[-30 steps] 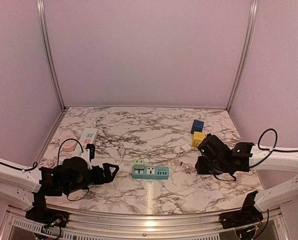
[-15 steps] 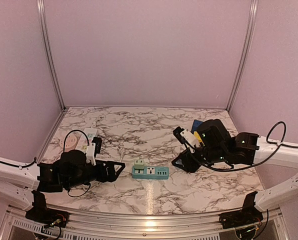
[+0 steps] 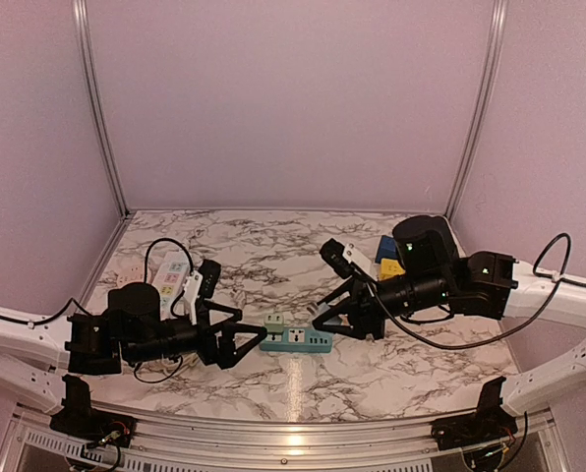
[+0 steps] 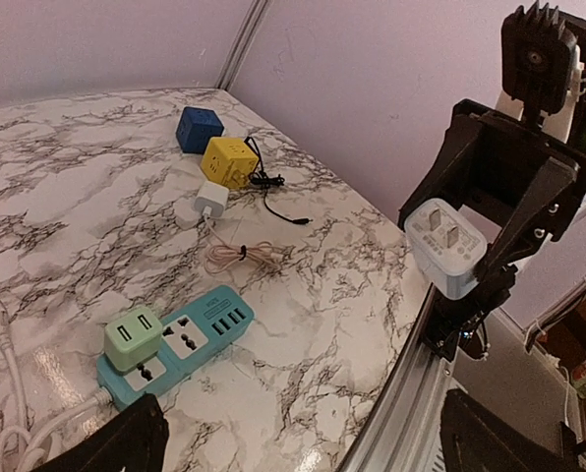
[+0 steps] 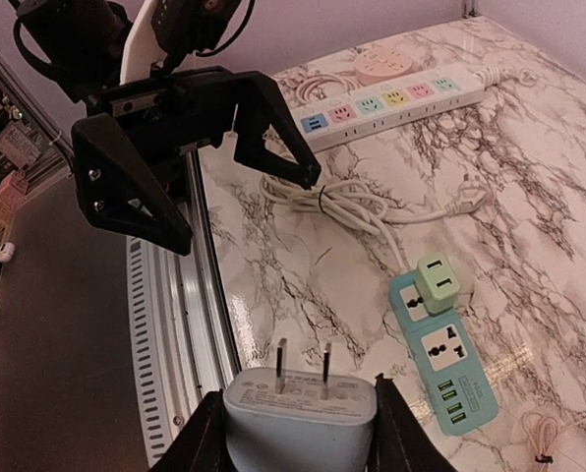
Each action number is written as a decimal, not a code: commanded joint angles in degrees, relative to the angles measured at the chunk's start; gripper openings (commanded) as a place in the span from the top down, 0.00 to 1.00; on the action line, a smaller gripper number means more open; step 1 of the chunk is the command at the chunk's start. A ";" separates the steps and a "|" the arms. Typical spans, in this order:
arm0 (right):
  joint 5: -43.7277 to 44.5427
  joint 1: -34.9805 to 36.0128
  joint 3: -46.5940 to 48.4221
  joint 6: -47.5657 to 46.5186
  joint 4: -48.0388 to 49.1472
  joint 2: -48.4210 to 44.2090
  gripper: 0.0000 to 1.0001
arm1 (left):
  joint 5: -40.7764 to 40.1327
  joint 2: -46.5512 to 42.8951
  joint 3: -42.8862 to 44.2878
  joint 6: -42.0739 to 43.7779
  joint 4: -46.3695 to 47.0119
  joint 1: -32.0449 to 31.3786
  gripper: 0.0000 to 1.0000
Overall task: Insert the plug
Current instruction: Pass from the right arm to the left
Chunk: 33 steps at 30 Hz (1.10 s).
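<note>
Short power strip point(image 3: 296, 339) lies at the middle front of the table point(image 3: 273, 246), and an adapter point(image 3: 274, 321) sits on its left end. Left gripper point(image 3: 244, 332) hangs just left of that strip, right gripper point(image 3: 337, 320) just right of it, with the plug point(image 5: 300, 413) between the right fingers, up off the table. Far left, behind the left arm, lies the long power strip point(image 3: 172, 270), a bundled cord point(image 5: 332, 202) between the two strips. Back right sits the near cube socket point(image 3: 390, 267), the far cube socket point(image 3: 386, 246) just behind it. A small charger point(image 4: 211, 200) lies beside the near one, and a coiled cable point(image 4: 239, 258) lies between charger and short strip.
</note>
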 commanded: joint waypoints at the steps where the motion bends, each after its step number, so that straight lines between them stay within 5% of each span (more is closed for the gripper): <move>1: -6.41 0.39 1.95 -2.09 4.04 -1.49 0.87 | 5.21 1.67 4.63 5.57 1.88 -0.81 0.01; 14: -10.55 0.93 1.07 -3.42 4.12 -2.34 0.86 | 12.30 8.58 13.05 6.59 2.42 -0.82 0.01; 33: 8.61 4.45 2.74 -9.31 -2.91 -2.97 0.90 | 17.08 14.41 19.74 -12.74 -0.52 3.56 0.04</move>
